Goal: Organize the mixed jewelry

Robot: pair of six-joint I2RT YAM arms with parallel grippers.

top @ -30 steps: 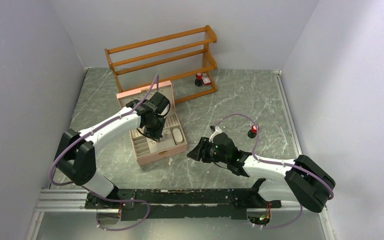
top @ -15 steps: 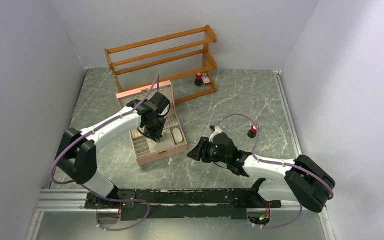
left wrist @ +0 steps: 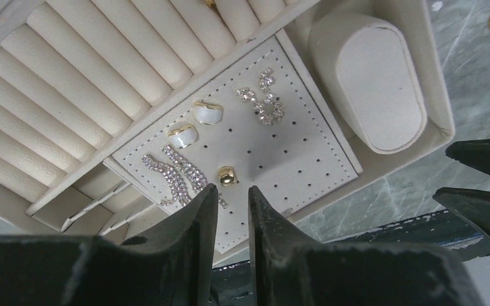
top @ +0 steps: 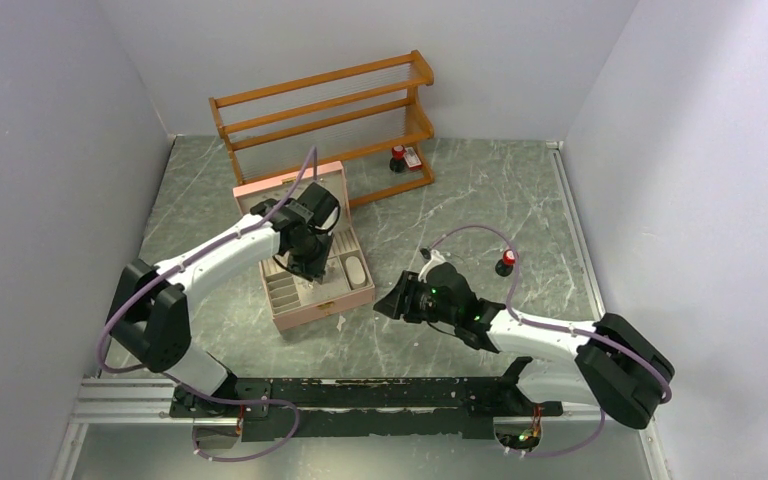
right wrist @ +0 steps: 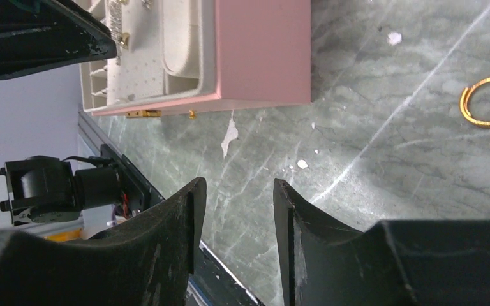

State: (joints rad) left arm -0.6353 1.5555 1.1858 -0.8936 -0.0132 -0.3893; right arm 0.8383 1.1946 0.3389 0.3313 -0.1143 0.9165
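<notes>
The pink box (top: pixel 312 312) lies open under my left gripper (top: pixel 309 268). In the left wrist view its white perforated panel (left wrist: pixel 293 146) carries a small gold stud (left wrist: pixel 227 175), two white-and-gold earrings (left wrist: pixel 194 124) and sparkling rhinestone earrings (left wrist: pixel 265 105). My left gripper (left wrist: pixel 233 189) hovers just short of the stud, its jaws a narrow gap apart with nothing between them. A gold ring (right wrist: pixel 488 102) lies on the marble to the right of the box (right wrist: pixel 261 51). Low over the table, my right gripper (right wrist: pixel 238 182) stands open and empty, near the box's front corner.
Cream ring rolls (left wrist: pixel 89 83) and a padded cushion (left wrist: pixel 373 89) are also in the box. A wooden rack (top: pixel 320 110) stands at the back. One red-capped bottle (top: pixel 398 158) sits at the rack's foot, another (top: pixel 505 262) at mid-right.
The left gripper's jaws have parted a little above the earring panel. Both arms have stayed almost where they were.
</notes>
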